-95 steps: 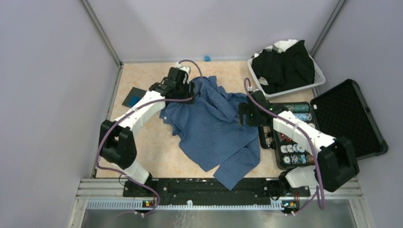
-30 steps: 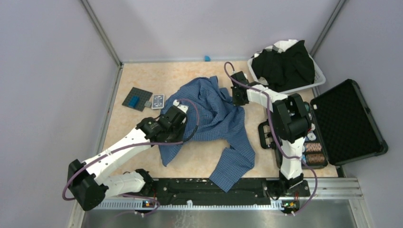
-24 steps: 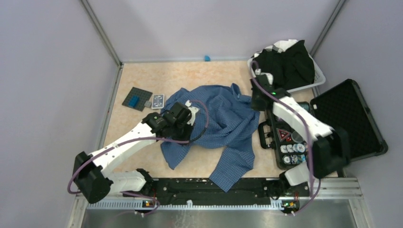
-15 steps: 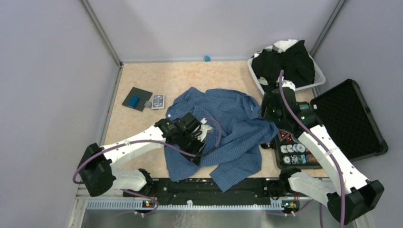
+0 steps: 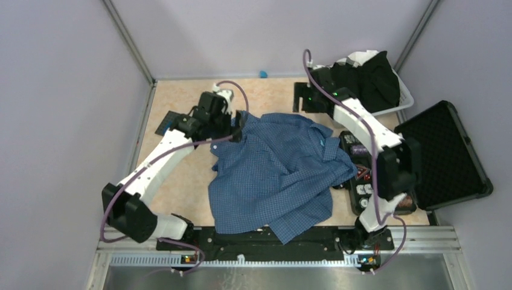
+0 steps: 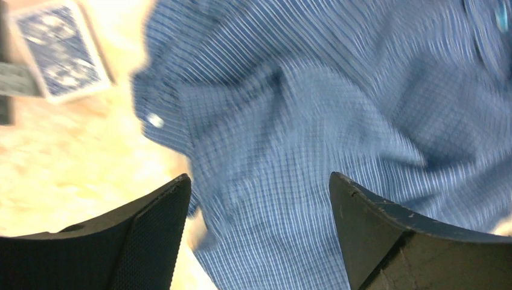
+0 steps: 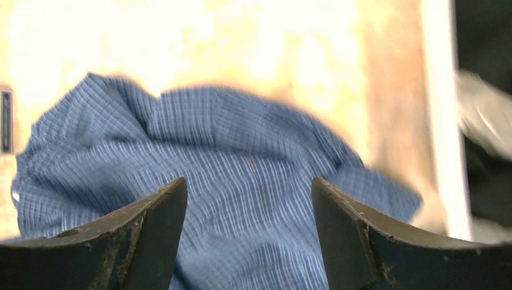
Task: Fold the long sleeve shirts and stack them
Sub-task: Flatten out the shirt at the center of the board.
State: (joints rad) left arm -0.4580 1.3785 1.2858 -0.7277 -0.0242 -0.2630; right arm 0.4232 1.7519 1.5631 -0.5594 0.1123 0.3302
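Shirt (image 5: 275, 172) lies spread on the worktop (image 5: 265, 96), collar far, hem near; left claw (image 5: 236, 124) over its far-left shoulder, right claw (image 5: 304, 103) beyond the collar, both wide open, empty.

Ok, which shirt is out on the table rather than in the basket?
The blue checked button-up, spread across the middle of the table. The other shirts are mostly black and sit heaped in the white basket at the far right.

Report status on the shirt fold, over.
Left gripper open, right gripper open, both empty. Blue shirt spread on table, not folded. Black case close at its right edge.
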